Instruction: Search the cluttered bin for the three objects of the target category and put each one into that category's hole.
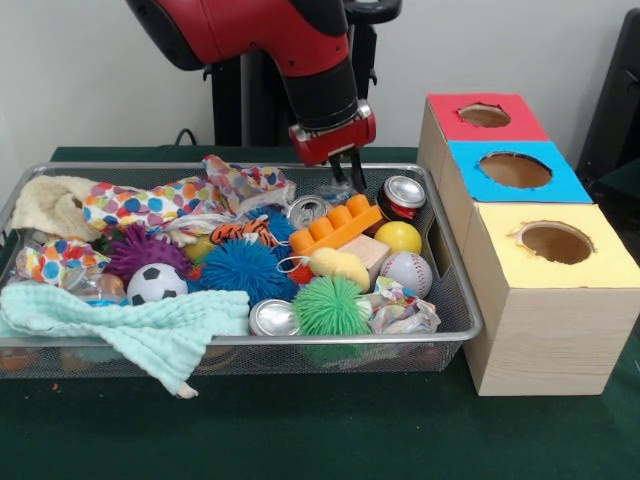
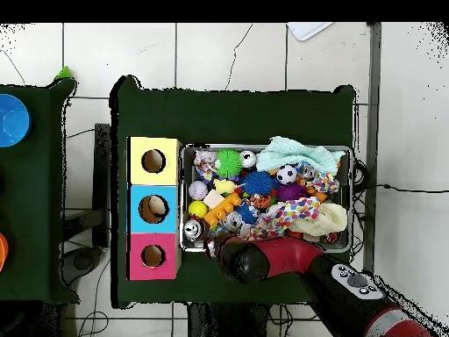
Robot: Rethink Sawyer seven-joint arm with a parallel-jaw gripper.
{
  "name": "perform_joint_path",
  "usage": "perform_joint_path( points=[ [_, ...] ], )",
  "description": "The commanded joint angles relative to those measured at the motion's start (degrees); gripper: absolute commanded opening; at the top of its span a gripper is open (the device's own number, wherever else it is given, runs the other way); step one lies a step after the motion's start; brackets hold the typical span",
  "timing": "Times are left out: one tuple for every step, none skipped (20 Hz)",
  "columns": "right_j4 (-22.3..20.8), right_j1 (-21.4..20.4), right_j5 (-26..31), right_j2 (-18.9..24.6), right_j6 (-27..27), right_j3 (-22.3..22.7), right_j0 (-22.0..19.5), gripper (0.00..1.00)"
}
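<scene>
Wire-mesh bin, silver, is set on a green table cover and is filled with mixed clutter.

Item 1: gripper, red with black fingers, on a red and black arm, is seen hanging over the bin's 1 o'clock corner in the front view. Its two fingers are slightly apart, with a clear plastic wrapper between them.

Item 2: three-hole box, at 3 o'clock of the bin. A red-topped section, a blue-topped section and a yellow-topped section are ranged from far to near, each with one round hole.

Item 3: cans. A red can is placed just below and right of the gripper; a silver can lies at the gripper's 7 o'clock; another silver can rests against the near rim.

Item 4: balls. A yellow ball, a baseball, a soccer ball, a blue spiky ball, a green spiky ball and a purple spiky ball are counted.

Item 5: sundries. An orange toy brick, a wooden block, a mint cloth draped over the near rim, a cream cloth at 10 o'clock and a polka-dot fabric are noted.

Target category cannot be told.
</scene>
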Motion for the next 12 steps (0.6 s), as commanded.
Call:
perform_joint_path(
  points=[
    [4.51,-8.17,9.80,4.15,1.19,1.63,-1.90,0.00],
    [5.11,-9.07,10.68,4.72,0.86,2.04,-2.07,0.00],
    [5.64,-9.80,11.51,5.18,0.57,2.31,-2.18,0.00],
    [6.17,-10.54,12.35,5.63,0.28,2.57,-2.29,0.00],
    [6.83,-11.25,13.11,6.11,0.17,2.84,-2.48,0.00],
    [7.48,-11.97,13.88,6.58,0.06,3.11,-2.66,0.00],
    [8.12,-12.57,14.72,7.16,-0.23,3.33,-2.92,0.00],
    [8.77,-13.17,15.55,7.73,-0.51,3.54,-3.17,0.00],
    [9.43,-13.79,16.32,8.41,-0.78,3.85,-3.50,0.00],
    [10.06,-14.33,17.00,8.93,-0.88,4.07,-3.72,0.00],
    [10.74,-14.83,17.53,9.56,-0.91,4.32,-4.01,0.00],
    [11.38,-14.85,17.79,10.41,-1.05,4.55,-4.47,0.00]
  ],
)
